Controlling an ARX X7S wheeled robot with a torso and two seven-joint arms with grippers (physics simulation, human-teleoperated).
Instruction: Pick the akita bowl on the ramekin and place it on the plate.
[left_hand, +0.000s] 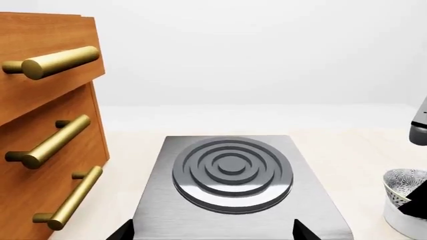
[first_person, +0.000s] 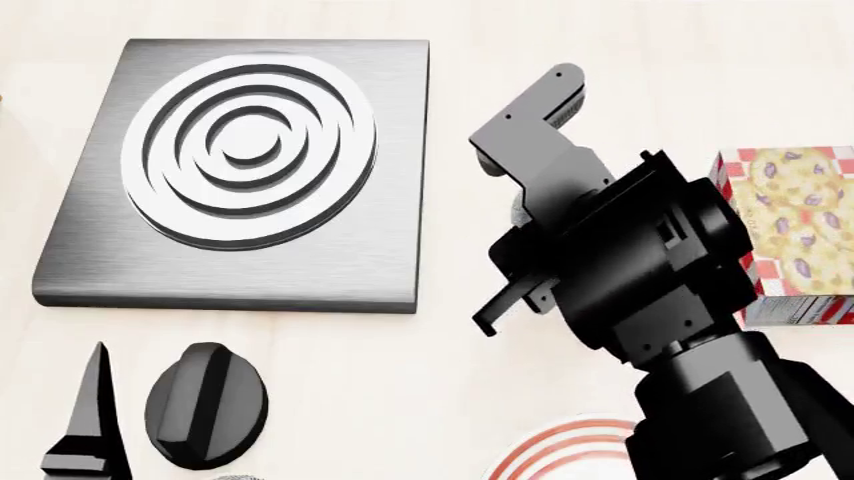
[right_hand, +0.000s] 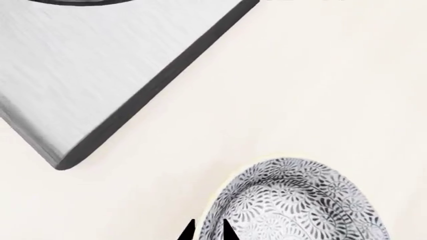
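Observation:
The akita bowl, grey-black patterned, sits on the white ramekin at the edge of the left wrist view. In the right wrist view the akita bowl fills the lower part and hides the ramekin. My right gripper is shut on the bowl's rim, one fingertip outside and one inside. In the head view my right arm covers the bowl and ramekin. A part of the red-ringed plate shows at the bottom edge. My left gripper hangs open over the stove's near edge, holding nothing.
A steel stove plate with a ringed burner lies left of the bowl. A wooden drawer cabinet with brass handles stands beyond it. A black knob lies near my left gripper. A red-checked food box stands at the right.

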